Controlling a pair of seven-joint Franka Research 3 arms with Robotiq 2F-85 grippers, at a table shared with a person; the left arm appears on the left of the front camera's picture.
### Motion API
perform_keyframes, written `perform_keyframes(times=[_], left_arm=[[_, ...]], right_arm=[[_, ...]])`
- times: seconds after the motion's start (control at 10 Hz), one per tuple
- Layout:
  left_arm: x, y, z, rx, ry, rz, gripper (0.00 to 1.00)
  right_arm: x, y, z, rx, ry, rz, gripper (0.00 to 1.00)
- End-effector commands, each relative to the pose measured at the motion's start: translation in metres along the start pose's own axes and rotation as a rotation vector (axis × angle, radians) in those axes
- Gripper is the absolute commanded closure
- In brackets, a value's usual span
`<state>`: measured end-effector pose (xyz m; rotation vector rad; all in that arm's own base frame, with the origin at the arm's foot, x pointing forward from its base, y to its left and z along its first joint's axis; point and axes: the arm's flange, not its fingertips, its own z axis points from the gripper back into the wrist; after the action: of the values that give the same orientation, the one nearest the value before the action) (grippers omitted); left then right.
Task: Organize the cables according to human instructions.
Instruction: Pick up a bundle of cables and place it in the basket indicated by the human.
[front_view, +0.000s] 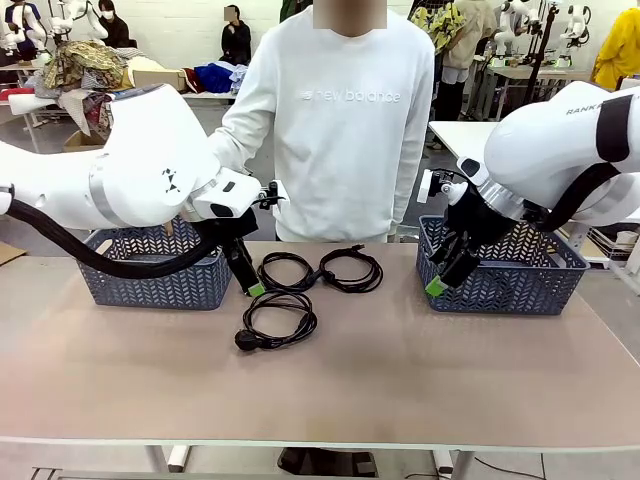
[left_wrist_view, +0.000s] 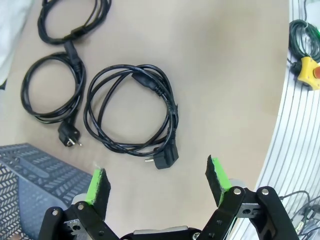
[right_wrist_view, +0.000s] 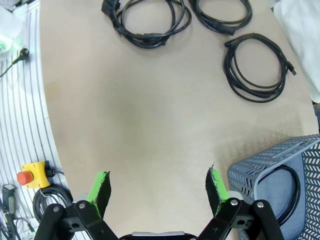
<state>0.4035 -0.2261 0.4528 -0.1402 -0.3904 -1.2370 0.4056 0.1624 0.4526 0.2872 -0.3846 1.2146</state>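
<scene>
In the front view, three cables are laid flat mid-table (front_view: 420, 375). The near cable (front_view: 278, 322) is seen as a coil wider than deep, its chunky plug (front_view: 247, 341) at the left front. Behind it, the middle cable (front_view: 285, 270) and the far cable (front_view: 352, 268) are set side by side, touching. The left gripper (front_view: 250, 286) is held beside the left basket (front_view: 150, 282), the right gripper (front_view: 440, 283) before the right basket (front_view: 520, 282); their jaws are hard to judge here.

In the left wrist view, the jaws are seen spread wide, nothing between them. The near cable's plug is turned with its prongs toward picture left, and the far cable is cut off by the top edge.

In the right wrist view, the jaws are likewise apart and empty. A fourth cable (right_wrist_view: 298, 192) is partly hidden inside the right basket, and the middle cable is cropped at the top.
</scene>
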Motion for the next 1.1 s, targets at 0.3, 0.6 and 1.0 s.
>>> perform_keyframes(times=[0.3,0.6,1.0], left_arm=[[0.000,0.000,0.000,0.000,0.000,0.000,0.00],[0.027,-0.011,-0.024,-0.035,0.117,-0.035,0.00],[0.050,-0.016,-0.062,-0.111,0.194,-0.064,0.00]], right_arm=[[-0.001,0.000,0.002,-0.004,-0.003,-0.004,0.00],[-0.001,0.000,0.002,-0.004,-0.003,-0.004,0.00],[-0.001,0.000,0.002,-0.004,-0.003,-0.004,0.00]])
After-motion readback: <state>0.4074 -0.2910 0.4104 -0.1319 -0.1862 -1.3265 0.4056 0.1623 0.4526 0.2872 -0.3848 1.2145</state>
